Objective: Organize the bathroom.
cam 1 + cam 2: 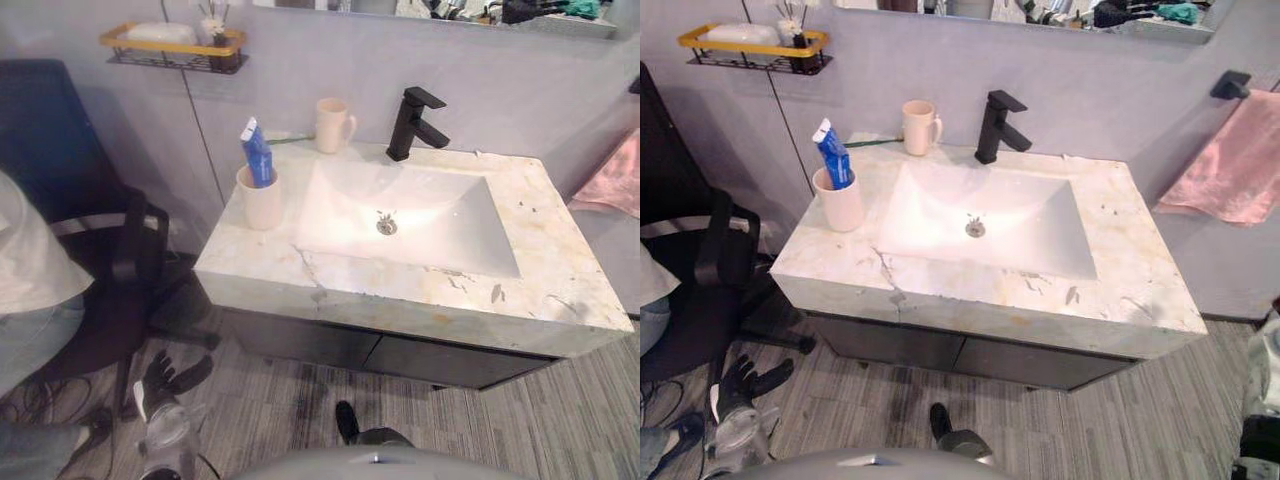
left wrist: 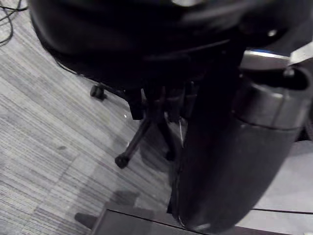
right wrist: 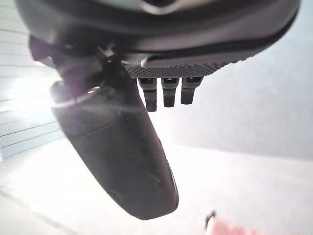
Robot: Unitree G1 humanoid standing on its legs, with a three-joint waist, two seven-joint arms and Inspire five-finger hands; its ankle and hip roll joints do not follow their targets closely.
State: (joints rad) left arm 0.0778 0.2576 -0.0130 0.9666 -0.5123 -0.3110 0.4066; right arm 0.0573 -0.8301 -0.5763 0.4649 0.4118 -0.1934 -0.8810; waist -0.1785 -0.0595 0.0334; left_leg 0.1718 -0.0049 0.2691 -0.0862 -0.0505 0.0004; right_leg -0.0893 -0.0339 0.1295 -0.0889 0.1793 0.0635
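A marble vanity top (image 1: 560,280) holds a white basin (image 1: 440,235) with a black faucet (image 1: 415,122) behind it. At its left end a cream cup (image 1: 262,203) holds a blue toothpaste tube (image 1: 257,155). A cream mug (image 1: 333,125) stands at the back, with a green toothbrush (image 1: 287,140) lying beside it. A pink towel (image 1: 1235,165) hangs on the wall to the right. My left hand (image 1: 165,378) hangs low by the floor at the lower left, open and empty. My right hand (image 3: 117,147) points slightly upward with straight fingers, holding nothing.
A black office chair (image 1: 120,260) stands left of the vanity, and a person (image 1: 30,270) sits at the far left. A yellow-rimmed wall rack (image 1: 175,45) with a white item and a small diffuser is up at the left. Dark cabinet doors (image 1: 400,355) sit under the top.
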